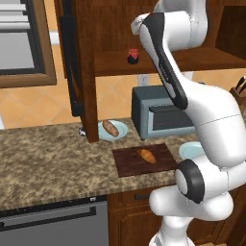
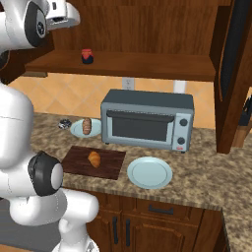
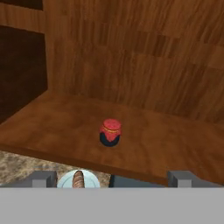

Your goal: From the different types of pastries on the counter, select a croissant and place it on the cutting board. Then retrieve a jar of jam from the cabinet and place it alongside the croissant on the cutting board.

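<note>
The jar of jam stands upright on the cabinet shelf, well back from its front edge, with bare wood all round it. The croissant already lies on the cutting board, so I judge the jar is what the arm is after. The brown loaf rests on a blue plate beside the toaster oven. The gripper hangs in front of the shelf, its fingertips spread wide, holding nothing and touching nothing.
</note>
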Controlling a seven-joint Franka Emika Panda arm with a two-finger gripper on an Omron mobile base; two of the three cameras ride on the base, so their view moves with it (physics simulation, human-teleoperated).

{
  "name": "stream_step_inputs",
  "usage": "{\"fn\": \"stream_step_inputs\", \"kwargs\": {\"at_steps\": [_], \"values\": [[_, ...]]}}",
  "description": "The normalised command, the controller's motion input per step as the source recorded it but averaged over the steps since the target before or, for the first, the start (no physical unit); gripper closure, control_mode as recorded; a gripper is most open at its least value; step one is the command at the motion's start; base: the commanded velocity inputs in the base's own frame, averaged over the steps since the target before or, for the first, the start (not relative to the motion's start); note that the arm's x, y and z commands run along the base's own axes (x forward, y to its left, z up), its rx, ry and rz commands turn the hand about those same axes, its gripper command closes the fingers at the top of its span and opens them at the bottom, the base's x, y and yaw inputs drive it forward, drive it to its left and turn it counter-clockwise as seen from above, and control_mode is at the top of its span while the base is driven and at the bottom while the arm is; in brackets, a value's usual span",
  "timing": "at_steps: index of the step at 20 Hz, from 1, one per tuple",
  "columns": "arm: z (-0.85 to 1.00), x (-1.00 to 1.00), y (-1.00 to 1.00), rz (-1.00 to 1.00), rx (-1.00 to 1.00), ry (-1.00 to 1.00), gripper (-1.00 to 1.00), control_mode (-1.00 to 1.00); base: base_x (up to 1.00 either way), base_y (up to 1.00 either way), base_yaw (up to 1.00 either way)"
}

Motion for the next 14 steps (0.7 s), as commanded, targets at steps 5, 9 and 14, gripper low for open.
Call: {"fn": "stream_step_inputs", "kwargs": {"at_steps": [5,9,14], "values": [[-0.48,-0.11,0.0,0.0,-0.03,0.0,-1.0,-1.0,0.0,0.0,0.0],[-0.52,-0.06,0.0,0.0,-0.03,0.0,-1.0,-1.0,0.0,0.0,0.0],[-0.27,0.0,0.0,0.0,0.0,-0.02,-1.0,-1.0,0.0,0.0,0.0]]}}
